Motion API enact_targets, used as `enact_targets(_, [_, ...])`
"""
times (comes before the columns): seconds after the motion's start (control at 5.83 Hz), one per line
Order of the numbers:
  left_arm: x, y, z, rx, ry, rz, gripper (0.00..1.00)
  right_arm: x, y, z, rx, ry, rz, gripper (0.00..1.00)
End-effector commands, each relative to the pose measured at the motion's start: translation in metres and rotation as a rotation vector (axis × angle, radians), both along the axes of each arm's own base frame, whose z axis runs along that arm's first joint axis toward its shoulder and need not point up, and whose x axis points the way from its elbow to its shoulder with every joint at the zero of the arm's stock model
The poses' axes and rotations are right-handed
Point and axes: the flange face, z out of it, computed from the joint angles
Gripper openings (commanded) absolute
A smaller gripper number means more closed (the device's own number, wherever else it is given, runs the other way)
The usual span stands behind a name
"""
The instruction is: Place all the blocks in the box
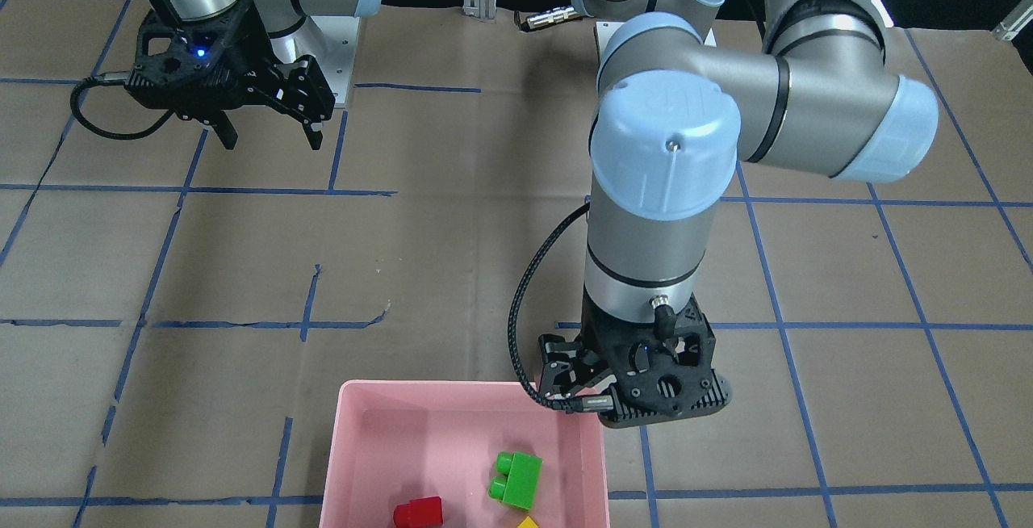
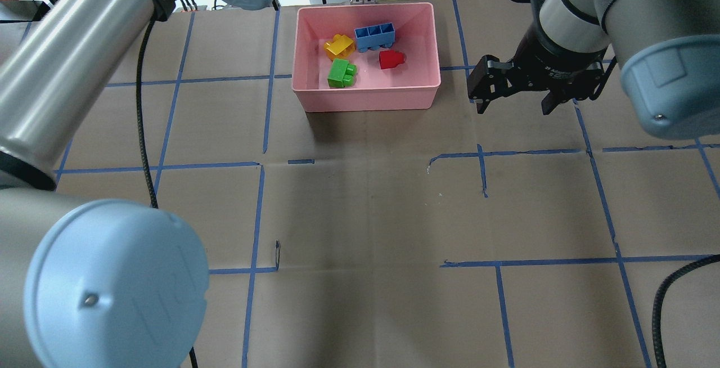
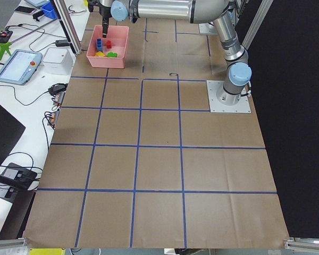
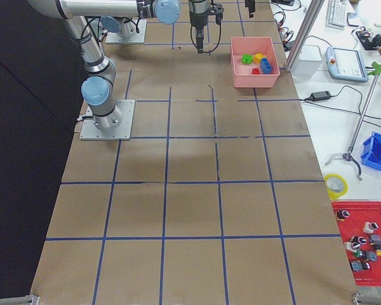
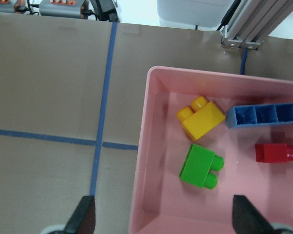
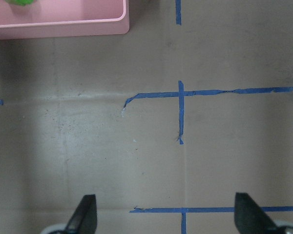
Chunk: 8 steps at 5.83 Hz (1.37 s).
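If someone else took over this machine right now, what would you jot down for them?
Left gripper: jaws open, empty, over the pink box.
Right gripper: jaws open, empty, over the table beside the box.
Green block, red block, blue block and yellow block all lie in the box.
Done: all four blocks boxed. Left: nothing apparent.

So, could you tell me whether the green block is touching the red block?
Apart. The left wrist view shows bare box floor between the green block and the red block.
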Motion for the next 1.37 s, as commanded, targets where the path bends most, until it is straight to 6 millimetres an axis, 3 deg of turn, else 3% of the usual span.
enact_targets(0.0, [0.032, 0.049, 0.032, 0.059, -0.02, -0.153, 1.0, 0.001, -0.002, 0.0, 0.0, 0.002, 0.001, 1.0])
enact_targets(0.34, [0.072, 0.099, 0.039, 0.095, 0.09, -0.258, 1.0, 0.0, -0.003, 0.003, -0.016, -0.001, 0.0, 1.0])
enact_targets(0.69, [0.086, 0.159, 0.032, 0.118, 0.128, -0.259, 1.0, 0.0, -0.004, 0.007, -0.036, -0.001, 0.0, 1.0])
enact_targets(1.2, [0.093, 0.172, 0.059, 0.111, 0.108, -0.242, 1.0, -0.001, -0.005, 0.005, -0.034, 0.001, 0.004, 1.0])
